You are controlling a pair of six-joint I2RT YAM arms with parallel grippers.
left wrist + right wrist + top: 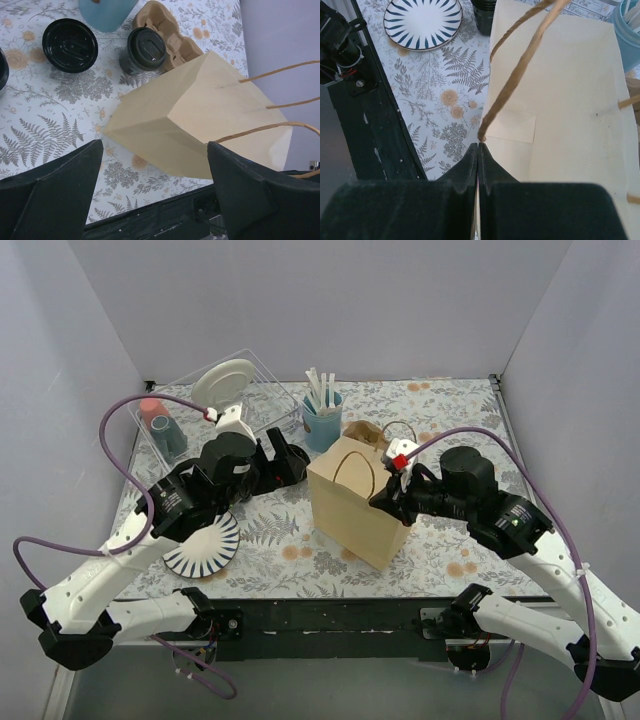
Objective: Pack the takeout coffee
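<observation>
Table (280, 530) under floral-print cloth, plain lilac walls (300, 300) around.
Right tool (478, 146): matte black fingers pressed together, pinching the top edge of the paper bag (350, 510) beside its twisted-cord handle (519, 65); grip shown in the right wrist and top views.
Left tool (155, 150): fingers spread wide, nothing between them, the bag's creased tan side below.
Takeout coffee (146, 50): small black cup, sip lid on, upper centre of the left wrist view, on the table just beside a moulded pulp carrier (170, 30), outside the bag.
Second round black piece (70, 45) to its left; cup or loose lid, unclear.
Blue cup (107, 10) cut off at the top edge.
</observation>
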